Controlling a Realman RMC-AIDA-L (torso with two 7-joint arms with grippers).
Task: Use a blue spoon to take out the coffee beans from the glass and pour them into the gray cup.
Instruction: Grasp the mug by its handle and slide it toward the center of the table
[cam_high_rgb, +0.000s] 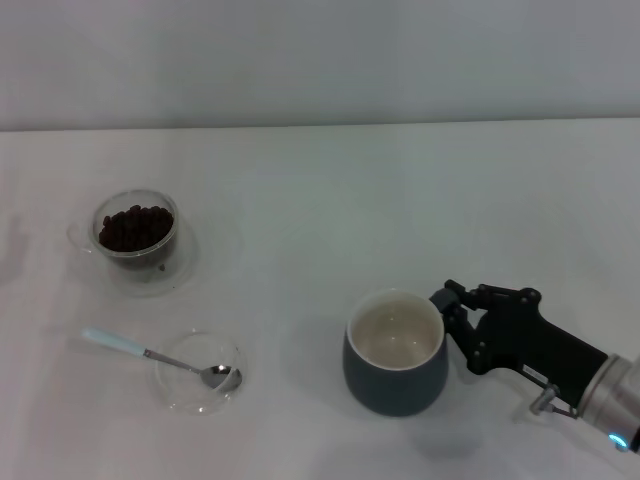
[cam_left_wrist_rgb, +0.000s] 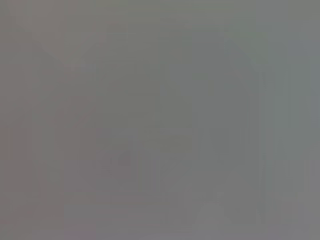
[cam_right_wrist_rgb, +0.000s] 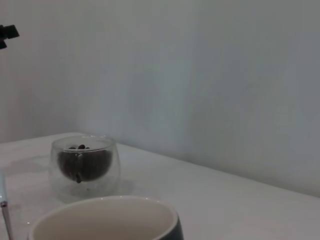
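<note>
The glass (cam_high_rgb: 137, 240) holding dark coffee beans (cam_high_rgb: 135, 227) stands at the back left of the white table. In front of it lies the blue spoon (cam_high_rgb: 150, 354), its metal bowl resting in a shallow clear dish (cam_high_rgb: 178, 398) and its pale handle pointing left. The gray cup (cam_high_rgb: 395, 388) stands upright at front centre, its cream inside bare. My right gripper (cam_high_rgb: 452, 318) sits tight against the cup's right side, and the cup's handle is hidden behind it. The right wrist view shows the cup rim (cam_right_wrist_rgb: 105, 220) close by and the glass (cam_right_wrist_rgb: 85, 172) beyond. My left gripper is out of the head view.
The white table (cam_high_rgb: 330, 200) runs back to a plain pale wall. The left wrist view is a flat grey blur with nothing to make out. The tip of my left gripper shows at one edge of the right wrist view.
</note>
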